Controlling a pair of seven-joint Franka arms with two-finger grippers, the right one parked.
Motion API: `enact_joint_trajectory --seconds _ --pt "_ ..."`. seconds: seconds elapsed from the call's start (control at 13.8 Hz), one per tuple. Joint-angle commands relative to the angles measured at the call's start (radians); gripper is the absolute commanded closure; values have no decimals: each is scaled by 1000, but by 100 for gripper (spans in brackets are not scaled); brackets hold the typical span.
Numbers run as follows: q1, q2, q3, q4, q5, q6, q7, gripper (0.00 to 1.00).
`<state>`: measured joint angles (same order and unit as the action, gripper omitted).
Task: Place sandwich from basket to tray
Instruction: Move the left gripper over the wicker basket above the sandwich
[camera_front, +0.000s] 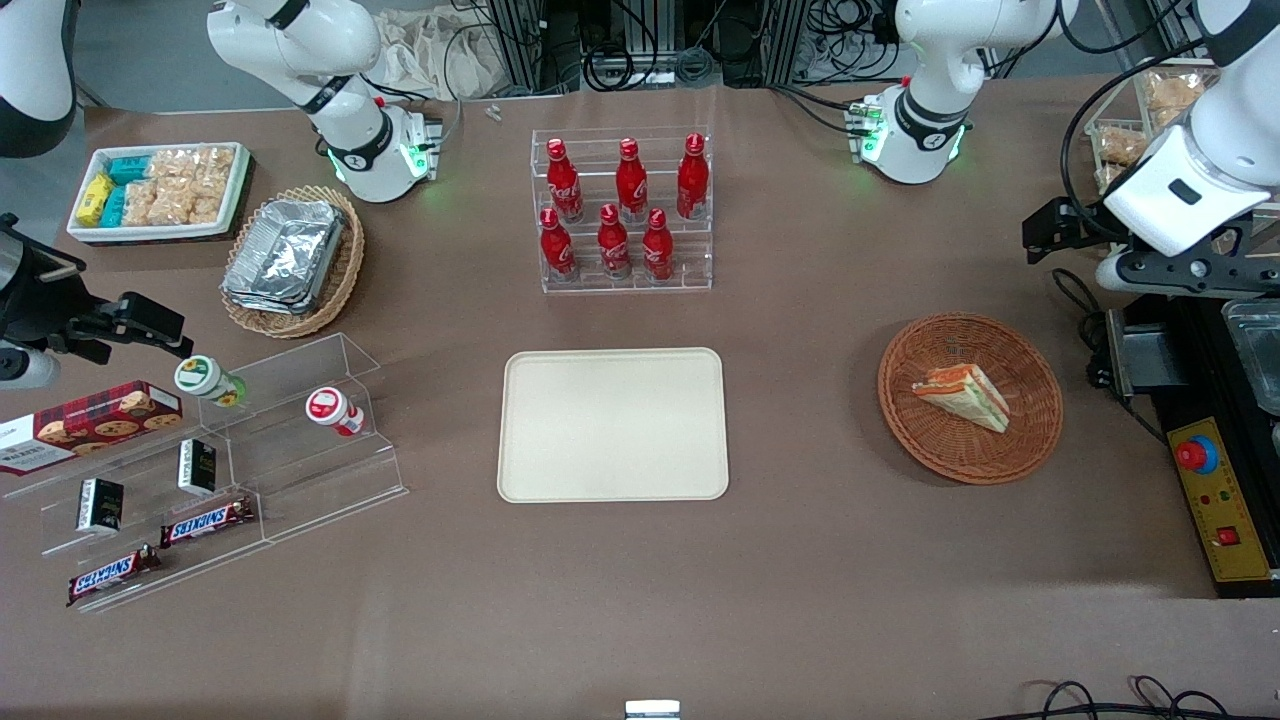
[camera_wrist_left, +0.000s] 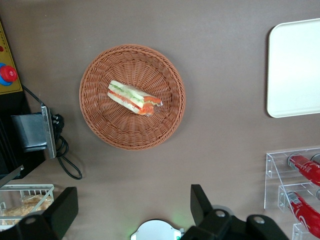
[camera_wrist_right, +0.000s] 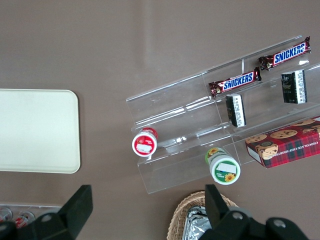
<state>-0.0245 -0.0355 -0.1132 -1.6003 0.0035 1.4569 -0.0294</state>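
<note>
The sandwich (camera_front: 963, 394) is a clear-wrapped wedge of pale bread with orange-red and green layers. It lies in the round reddish-brown wicker basket (camera_front: 1035, 420) toward the working arm's end of the table. It also shows in the left wrist view (camera_wrist_left: 134, 98), in the middle of the basket (camera_wrist_left: 100, 125). The cream-beige tray (camera_front: 612, 424) lies bare at the table's middle, and its edge shows in the left wrist view (camera_wrist_left: 295, 70). My left gripper (camera_front: 1165, 270) hangs high above the table, farther from the front camera than the basket. In the left wrist view the gripper (camera_wrist_left: 132, 207) is open and holds nothing.
A clear rack of red bottles (camera_front: 622, 210) stands farther from the front camera than the tray. A yellow control box with a red stop button (camera_front: 1212, 490) and black cables (camera_front: 1085, 320) lie beside the basket. The left arm's base (camera_front: 915, 135) stands farther back.
</note>
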Motion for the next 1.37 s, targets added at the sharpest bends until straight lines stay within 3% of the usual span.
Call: enact_joint_trajectory --seconds 0.0,0.51,0.65,0.72,1.08,1.3 --pt "-17 0 7 4 13 -3 -32 0" --pt "15 45 52 5 10 -3 -44 0" --pt "44 89 79 14 -28 19 -105 0" --pt "69 110 79 13 -68 34 -160 0" --pt "78 293 79 -26 -59 103 -616 0" --pt "78 393 78 -94 -36 241 -846 0"
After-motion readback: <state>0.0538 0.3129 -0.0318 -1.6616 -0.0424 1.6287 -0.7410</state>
